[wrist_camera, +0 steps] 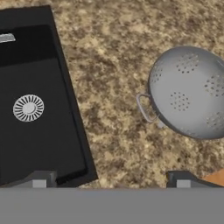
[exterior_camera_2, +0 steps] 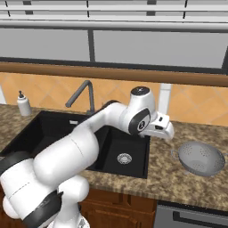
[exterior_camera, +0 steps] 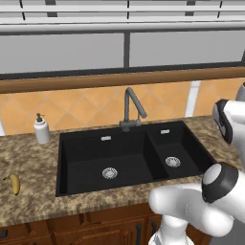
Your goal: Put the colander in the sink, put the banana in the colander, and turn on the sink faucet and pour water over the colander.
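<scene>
Spread wide and holding nothing, the gripper (wrist_camera: 109,181) hovers over the granite counter (wrist_camera: 118,83) between the sink (wrist_camera: 65,144) and the colander (wrist_camera: 190,94) — upright on the counter, right of the sink — while the banana (exterior_camera: 15,183) lies far left.

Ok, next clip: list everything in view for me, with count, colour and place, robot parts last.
sink: one, black, two basins set in the counter, a silver drain in each.
faucet: one, dark grey, behind the sink, no water running.
colander: one, silver-grey, on the counter right of the sink.
banana: one, yellow, on the counter left of the sink.
soap bottle: one, white, at the sink's back left corner.
counter: one, brown speckled stone, around the sink.
arm: one, white, reaching over the sink's right end.
gripper: one, dark tips, open, above the counter between sink and colander.
</scene>
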You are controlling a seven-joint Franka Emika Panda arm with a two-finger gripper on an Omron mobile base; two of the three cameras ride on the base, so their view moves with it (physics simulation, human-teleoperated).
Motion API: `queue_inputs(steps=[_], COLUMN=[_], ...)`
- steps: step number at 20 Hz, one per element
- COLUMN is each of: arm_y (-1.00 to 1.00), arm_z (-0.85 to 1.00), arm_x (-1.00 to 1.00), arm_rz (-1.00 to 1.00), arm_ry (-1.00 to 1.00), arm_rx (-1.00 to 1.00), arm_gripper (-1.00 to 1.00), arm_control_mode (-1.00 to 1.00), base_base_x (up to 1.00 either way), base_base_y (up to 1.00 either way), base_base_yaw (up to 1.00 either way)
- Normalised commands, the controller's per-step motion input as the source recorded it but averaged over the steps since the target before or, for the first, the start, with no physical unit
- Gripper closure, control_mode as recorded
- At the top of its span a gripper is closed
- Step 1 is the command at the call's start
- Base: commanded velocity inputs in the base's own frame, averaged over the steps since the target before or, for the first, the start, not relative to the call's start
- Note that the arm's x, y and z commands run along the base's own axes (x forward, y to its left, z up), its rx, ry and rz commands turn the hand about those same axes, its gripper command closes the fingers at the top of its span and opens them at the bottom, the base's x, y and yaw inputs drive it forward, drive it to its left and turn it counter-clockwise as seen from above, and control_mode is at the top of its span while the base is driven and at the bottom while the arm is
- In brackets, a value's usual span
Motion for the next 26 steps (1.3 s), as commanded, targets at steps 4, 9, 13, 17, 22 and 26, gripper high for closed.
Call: queue_inputs(steps=[4, 9, 13, 17, 22, 26], arm_y=[-0.53, -0.43, -0.37, -0.27, -0.11, -0.02], arm_z=[-0.32, -0.31, -0.28, -0.27, -0.26, -0.25], arm_x=[0.12, 0.09, 0.06, 0.08, 0.05, 0.21], arm_rz=[-0.02, 0.00, 0.00, 0.01, 0.06, 0.08], arm_ry=[0.11, 0.08, 0.03, 0.00, 0.00, 0.00], arm_rx=[0.00, 0.00, 0.00, 0.00, 0.00, 0.00], arm_gripper=[-1.00, -1.00, -1.00, -1.00, -1.00, -1.00], arm_control_mode=[-1.00, -1.00, -1.00, -1.00, -1.00, -1.00], base_base_x=[0.00, 0.00, 0.00, 0.00, 0.00, 0.00], base_base_y=[0.00, 0.00, 0.00, 0.00, 0.00, 0.00], base_base_yaw=[0.00, 0.00, 0.00, 0.00, 0.00, 0.00])
